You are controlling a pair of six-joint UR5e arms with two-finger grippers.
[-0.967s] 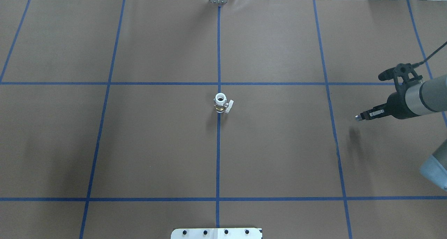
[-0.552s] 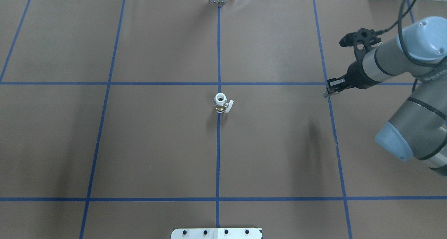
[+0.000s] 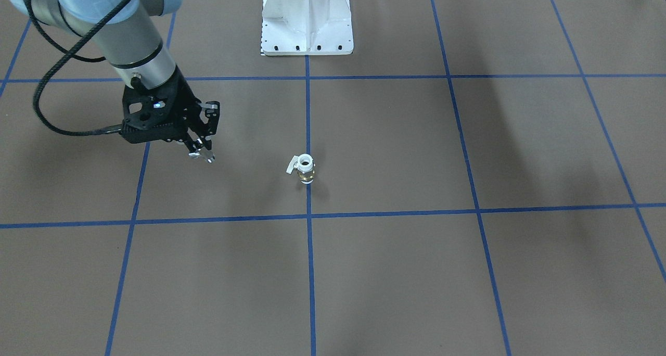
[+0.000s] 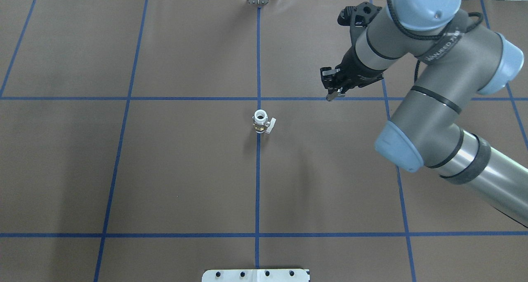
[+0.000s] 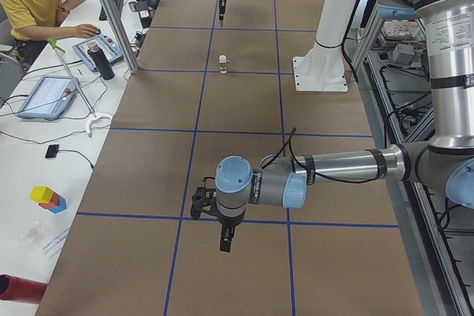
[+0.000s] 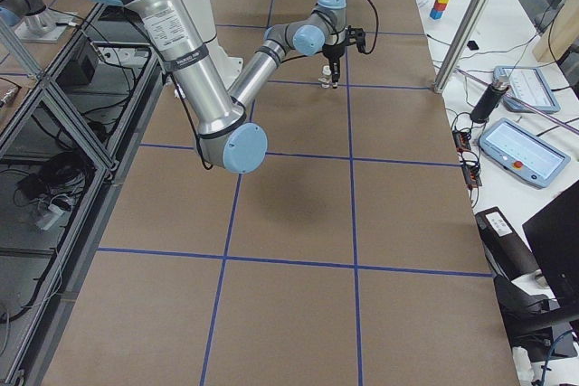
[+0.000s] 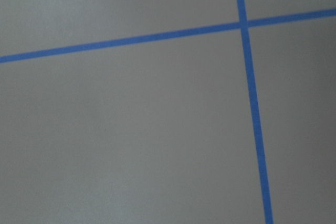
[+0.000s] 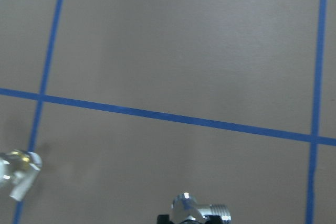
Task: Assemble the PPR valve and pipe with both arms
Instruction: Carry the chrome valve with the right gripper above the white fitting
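Note:
The PPR valve (image 4: 262, 121) stands upright on the centre tape line, white end up, brass middle, white lever to one side; it also shows in the front view (image 3: 303, 168) and at the right wrist view's left edge (image 8: 18, 171). My right gripper (image 4: 331, 95) hovers to the right of and beyond the valve, apart from it, shut on the small silver pipe (image 8: 197, 211). In the front view the right gripper (image 3: 202, 154) is left of the valve. My left gripper (image 5: 226, 240) shows only in the exterior left view, far from the valve; I cannot tell whether it is open or shut.
The brown table cover carries a blue tape grid (image 4: 258, 67). The white bolted pedestal (image 3: 307, 17) stands at the robot's side of the table. A person (image 5: 33, 1), tablets and a dark bottle (image 5: 100, 61) sit along the far edge.
My right arm has swung in from the right edge, carrying the pipe left and farther from the robot, closer to the valve. The valve has not moved.

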